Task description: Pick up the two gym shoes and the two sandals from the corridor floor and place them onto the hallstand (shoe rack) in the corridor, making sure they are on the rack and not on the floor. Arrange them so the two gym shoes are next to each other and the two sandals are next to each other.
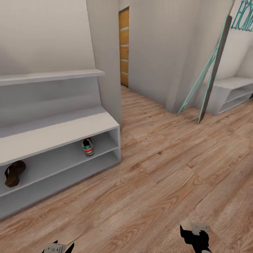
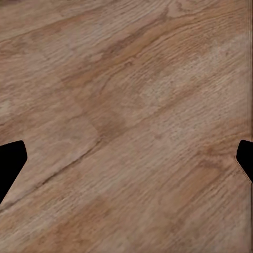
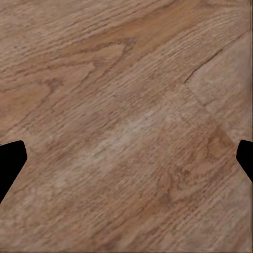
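The hallstand [image 1: 59,130], a low white-grey bench with two open shelf levels, stands at the left of the head view. One gym shoe [image 1: 87,147] sits on its upper open shelf, heel outward, near the right end. One brown sandal [image 1: 14,173] lies on the same shelf at the far left. The corridor floor [image 1: 158,168] of light wood planks stretches to the right. My left gripper [image 1: 58,247] and right gripper [image 1: 195,235] hang low at the near edge. Both are open over bare floor: left gripper [image 2: 126,163], right gripper [image 3: 126,163], nothing between the fingers.
A second white rack [image 1: 232,93] under teal lettering [image 1: 244,14] stands at the far right. A teal and grey frame [image 1: 212,66] leans beside it. A wall corner [image 1: 109,63] rises right of the hallstand, with an orange door [image 1: 123,47] down the passage.
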You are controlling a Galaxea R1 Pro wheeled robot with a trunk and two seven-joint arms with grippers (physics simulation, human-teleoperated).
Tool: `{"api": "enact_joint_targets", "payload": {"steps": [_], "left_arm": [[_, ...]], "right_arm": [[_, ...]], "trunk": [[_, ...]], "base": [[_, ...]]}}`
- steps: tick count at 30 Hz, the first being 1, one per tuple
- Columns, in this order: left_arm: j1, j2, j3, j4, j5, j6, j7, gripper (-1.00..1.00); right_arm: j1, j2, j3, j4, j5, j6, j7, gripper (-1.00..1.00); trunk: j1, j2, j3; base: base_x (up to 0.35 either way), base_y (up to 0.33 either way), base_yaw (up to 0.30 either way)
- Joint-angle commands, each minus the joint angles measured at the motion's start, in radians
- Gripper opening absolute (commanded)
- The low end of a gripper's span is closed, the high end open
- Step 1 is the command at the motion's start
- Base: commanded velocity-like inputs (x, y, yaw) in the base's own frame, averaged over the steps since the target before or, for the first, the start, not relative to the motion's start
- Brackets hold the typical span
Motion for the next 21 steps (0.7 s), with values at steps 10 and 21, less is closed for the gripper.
{"api": "enact_joint_targets", "payload": {"steps": [10, 21], "left_arm": [[0.000, -0.002, 0.031, 0.013, 0.010, 0.001, 0.064, 1.00], [0.000, -0.035, 0.031, 0.014, 0.001, 0.000, 0.167, 1.00]], "right_arm": [[0.000, 0.005, -0.006, 0.003, 0.011, -0.001, -0.003, 1.00], [0.000, 0.003, -0.005, 0.003, 0.013, -0.001, -0.001, 1.00]], "trunk": [[0.000, 0.000, -0.001], [0.000, 0.000, -0.001]], "base": [[0.000, 0.000, -0.286], [0.000, 0.000, -0.286]]}}
